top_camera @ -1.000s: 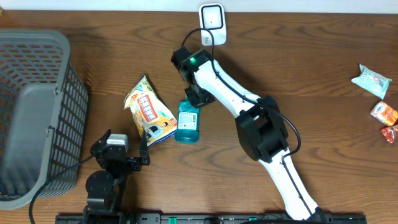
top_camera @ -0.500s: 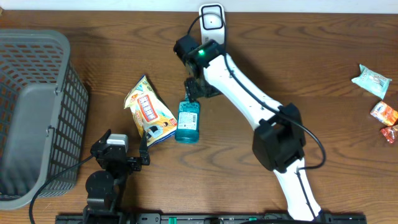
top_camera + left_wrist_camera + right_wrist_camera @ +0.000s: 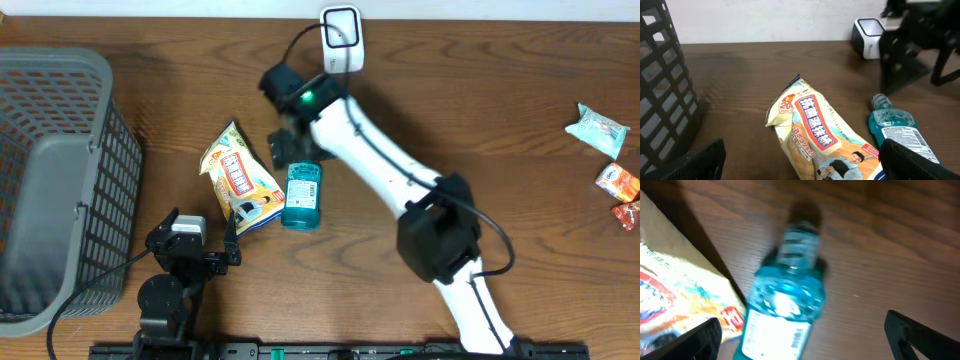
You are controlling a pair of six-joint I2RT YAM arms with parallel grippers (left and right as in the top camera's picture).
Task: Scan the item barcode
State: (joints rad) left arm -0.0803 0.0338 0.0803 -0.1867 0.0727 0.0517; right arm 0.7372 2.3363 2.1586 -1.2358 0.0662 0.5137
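Just above cap end of blue bottle [image 3: 301, 195]: right hand [image 3: 291, 150] wide, empty; arm far fwd, wrist angled down.

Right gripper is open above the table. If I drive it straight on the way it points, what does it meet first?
Most likely the teal mouthwash bottle, which lies flat, centred between the right gripper's spread fingers in the wrist view. The snack bag lies off to one side, probably clear. Depth to the bottle is unclear.
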